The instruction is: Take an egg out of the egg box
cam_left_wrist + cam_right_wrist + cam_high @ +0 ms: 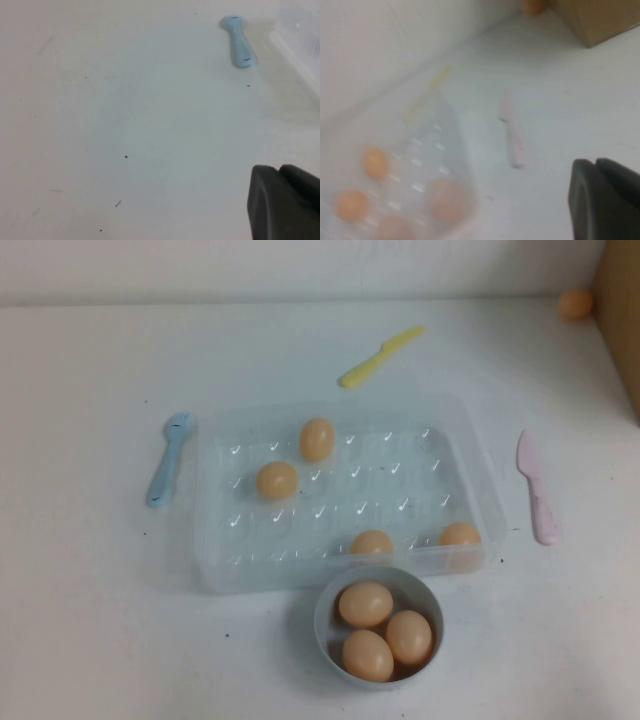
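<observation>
Nearest the robot sits a bowl (379,625) holding three eggs, just touching the near wall of the egg box (215,570). Four eggs remain in the box: two in its near row toward the right corner, two deeper in, left of centre. The near-right one, the egg (460,535), is the likely pick.

Neither arm shows in the high view. The right gripper (605,200) shows only as a dark edge in its wrist view, hovering over bare table off the box's right side, with a pink knife (514,135) ahead of it and the box's right corner and its eggs just beyond; it is closed. The left gripper (285,202) hangs over empty table off the box's left side, near a blue utensil (239,40); it is likewise closed.

So the right arm looks nearer: the egg lies leftward and slightly forward from it, across the pink knife. The egg's long axis seems to run roughly across the table.

Farther back lie a yellow knife (380,356) and a stray egg (575,305).
</observation>
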### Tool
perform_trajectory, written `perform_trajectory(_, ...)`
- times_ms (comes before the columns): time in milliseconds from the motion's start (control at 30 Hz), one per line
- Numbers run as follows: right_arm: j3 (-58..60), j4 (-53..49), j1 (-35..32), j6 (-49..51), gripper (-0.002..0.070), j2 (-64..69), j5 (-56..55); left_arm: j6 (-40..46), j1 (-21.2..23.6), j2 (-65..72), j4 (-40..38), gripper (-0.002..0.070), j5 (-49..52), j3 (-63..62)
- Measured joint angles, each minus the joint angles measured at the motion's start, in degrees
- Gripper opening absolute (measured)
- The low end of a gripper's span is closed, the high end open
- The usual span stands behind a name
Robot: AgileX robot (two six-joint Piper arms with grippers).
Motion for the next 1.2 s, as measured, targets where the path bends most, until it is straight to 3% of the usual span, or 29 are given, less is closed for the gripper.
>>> perform_trajectory(133,0.00,30.92,0.00,0.00,-0.0017,0.00,-4.97,0.00,0.00,0.00,0.00,-0.0003,0.00,0.00)
perform_trajectory(233,0.00,41.32,0.00,-0.53,-0.0017,0.00,-9.12,0.00,0.00,0.00,0.00,-0.0003,0.00,0.00)
perform_trajectory(433,0.00,40.27,0.00,-10.44,-0.0017,0.00,-9.59,0.00,0.00,0.00,0.00,-0.0003,0.00,0.00)
perform_trajectory(833,-1.22,35.28,0.00,-20.02,-0.0017,1.87,7.32,0.00,0.00,0.00,0.00,-0.0003,0.00,0.00)
perform_trajectory(1067,-19.87,20.64,0.00,-20.59,-0.0017,23.16,16.49,0.00,0.00,0.00,0.00,-0.0003,0.00,0.00)
perform_trajectory(1200,-35.98,10.69,0.00,-20.95,-0.0017,38.36,27.55,0.00,0.00,0.00,0.00,-0.0003,0.00,0.00)
